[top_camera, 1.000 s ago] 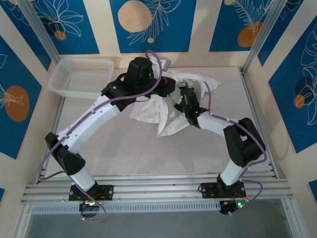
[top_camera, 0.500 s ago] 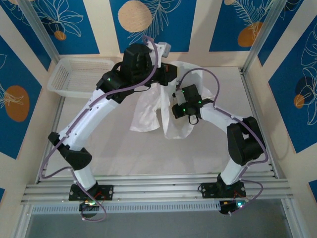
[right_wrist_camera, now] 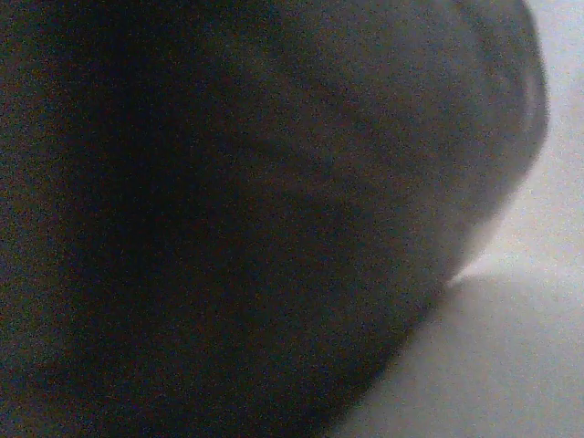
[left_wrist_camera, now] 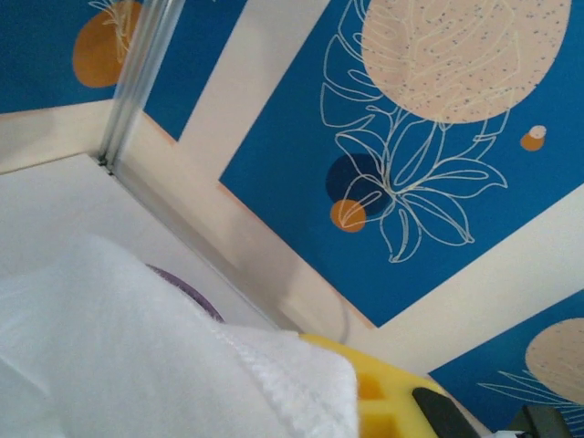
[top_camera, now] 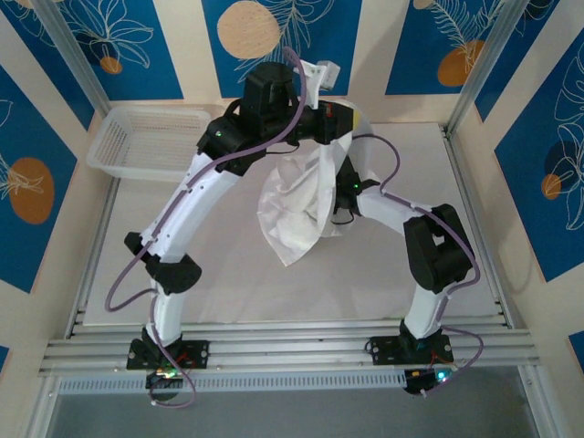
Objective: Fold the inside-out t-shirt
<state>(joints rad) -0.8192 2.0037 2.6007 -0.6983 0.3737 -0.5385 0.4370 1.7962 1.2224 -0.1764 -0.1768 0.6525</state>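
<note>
White cloth hung in a long, wrinkled drape from my left end effector point(top_camera: 334, 124), which I held high over the far middle of the desk point(top_camera: 219, 265). This was the inside-out t-shirt point(top_camera: 297, 214), bunched at the top where my left end effector was clamped on it and narrowing to a point below. I could not tell whether that point touched the desk. In my left wrist view a stitched edge of the shirt lay close under the lens, just beside my own yellow fingertip, with a blue wall panel point(left_wrist_camera: 301, 137) behind.

My right end effector point(top_camera: 341, 195) sat lower, against the shirt's right edge, partly behind the cloth. I could not tell whether its fingers were apart or together. My right wrist view showed a dark blurred mass point(right_wrist_camera: 228, 210) pressed near the lens, too dim to identify, and a pale strip of desk at the lower right.

A white mesh basket point(top_camera: 151, 139) stood at the far left corner, well apart from the shirt.
</note>
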